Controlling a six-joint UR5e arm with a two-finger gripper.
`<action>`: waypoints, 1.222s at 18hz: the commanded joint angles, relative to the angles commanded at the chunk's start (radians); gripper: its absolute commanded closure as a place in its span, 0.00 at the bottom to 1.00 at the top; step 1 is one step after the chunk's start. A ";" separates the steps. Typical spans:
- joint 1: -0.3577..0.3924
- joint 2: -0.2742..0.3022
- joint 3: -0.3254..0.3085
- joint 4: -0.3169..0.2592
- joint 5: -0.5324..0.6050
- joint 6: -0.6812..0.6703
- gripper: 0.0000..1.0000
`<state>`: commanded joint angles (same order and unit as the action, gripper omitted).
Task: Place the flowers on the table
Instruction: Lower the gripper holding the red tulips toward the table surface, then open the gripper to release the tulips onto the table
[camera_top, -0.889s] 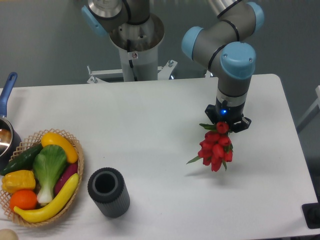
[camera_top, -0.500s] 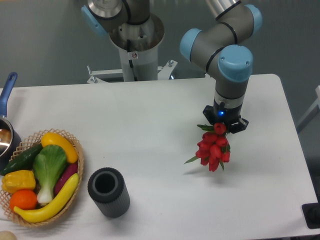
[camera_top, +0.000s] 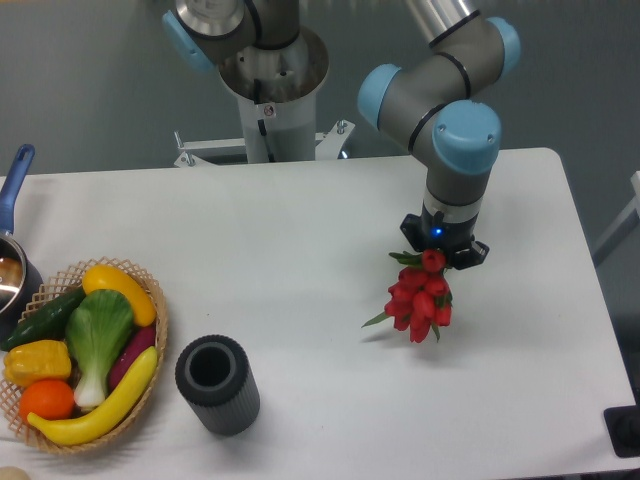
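While scanning from the left edge: blue-handled pot (camera_top: 12, 260) cut off by the frame, sitting on the table (camera_top: 290, 250); just to its right a wicker basket (camera_top: 152, 330) holding a dark green cucumber (camera_top: 40, 318), a yellow pepper (camera_top: 36, 362), an orange (camera_top: 46, 399), a leafy green vegetable (camera_top: 100, 335), a purple aubergine (camera_top: 135, 352) and two yellow bananas (camera_top: 100, 410); just beside the basket's right rim, a dark ribbed cylinder (camera_top: 217, 384) standing upright, open at the top; well apart to the right, across bare white tabletop, the flowers (camera_top: 415, 300), a tight bunch of red tulip heads with a green leaf sticking out low left; hanging directly below the gripper (camera_top: 440, 258), heads pointing down and toward the camera, top of the bunch touching the claw; faint shadow on the tabletop under and left of the bunch; whether the heads touch the surface, cannot tell; claw clenched on the flowers as far as visible, fingers mostly hidden by the wrist and the blooms; small blue light glowing on the wrist just above the bunch; no brand, label or readable writing anywhere.
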<state>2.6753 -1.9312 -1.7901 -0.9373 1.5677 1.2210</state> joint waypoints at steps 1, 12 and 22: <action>-0.005 -0.005 0.000 -0.002 0.000 0.002 0.80; -0.008 0.001 -0.009 0.011 0.000 -0.008 0.00; 0.000 0.024 0.018 0.012 -0.005 0.002 0.00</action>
<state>2.6753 -1.9068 -1.7718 -0.9250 1.5631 1.2226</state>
